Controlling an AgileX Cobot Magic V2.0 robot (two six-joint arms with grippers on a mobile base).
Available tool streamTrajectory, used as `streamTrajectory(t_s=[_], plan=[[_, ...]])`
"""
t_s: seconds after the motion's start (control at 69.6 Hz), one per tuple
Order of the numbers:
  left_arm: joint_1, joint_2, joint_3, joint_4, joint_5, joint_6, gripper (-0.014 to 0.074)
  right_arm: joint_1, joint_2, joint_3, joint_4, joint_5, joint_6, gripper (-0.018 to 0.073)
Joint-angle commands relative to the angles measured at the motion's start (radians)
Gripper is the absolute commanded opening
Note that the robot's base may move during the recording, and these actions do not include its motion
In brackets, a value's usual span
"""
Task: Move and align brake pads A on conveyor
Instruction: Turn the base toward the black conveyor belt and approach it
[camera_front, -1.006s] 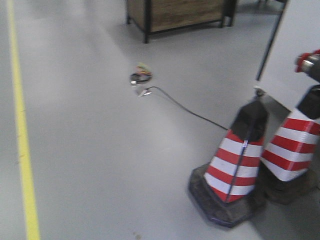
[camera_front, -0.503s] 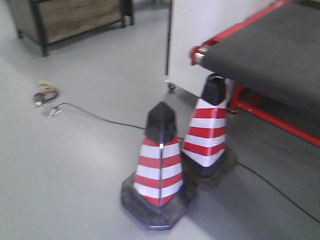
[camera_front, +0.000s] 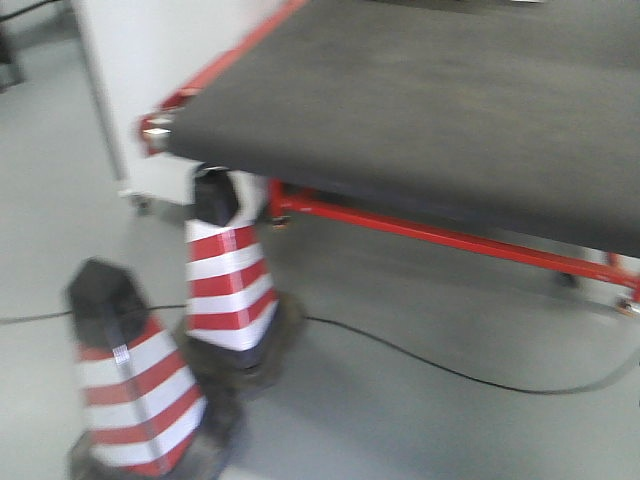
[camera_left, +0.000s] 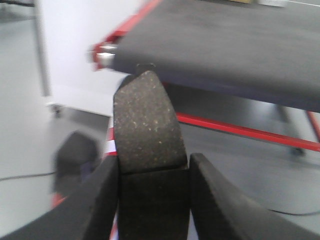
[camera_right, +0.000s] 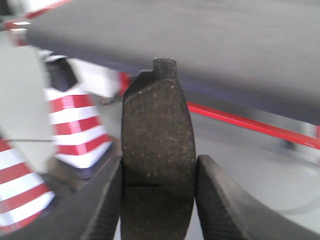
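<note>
My left gripper is shut on a brake pad A, a dark grey speckled pad that stands up between the fingers with its groove at finger height. My right gripper is shut on a second brake pad A, also upright, with a small tab at its top. The conveyor, a wide dark grey belt with a red frame, lies ahead and higher than both pads; it shows in the left wrist view and the right wrist view too. Neither gripper shows in the front view.
Two red-and-white striped cones stand on the grey floor at the conveyor's near left corner. A black cable runs across the floor under the belt. A white cabinet on wheels stands left of the conveyor.
The front view has swung right: the yellow floor line and wooden crate have left the picture, the cones have shifted left, and the conveyor now fills the upper frame.
</note>
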Motion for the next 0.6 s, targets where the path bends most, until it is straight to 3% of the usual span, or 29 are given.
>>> streamTrajectory(t_s=[0.0, 0.589], plan=[[-0.003, 0.005, -0.028, -0.011, -0.099, -0.008, -0.0006, 0.001, 0.005, -0.029, -0.009, -0.093, -0.005, -0.0006], [-0.003, 0.005, -0.028, -0.011, -0.099, -0.008, -0.0006, 0.001, 0.005, -0.029, -0.009, -0.093, -0.005, -0.0006]])
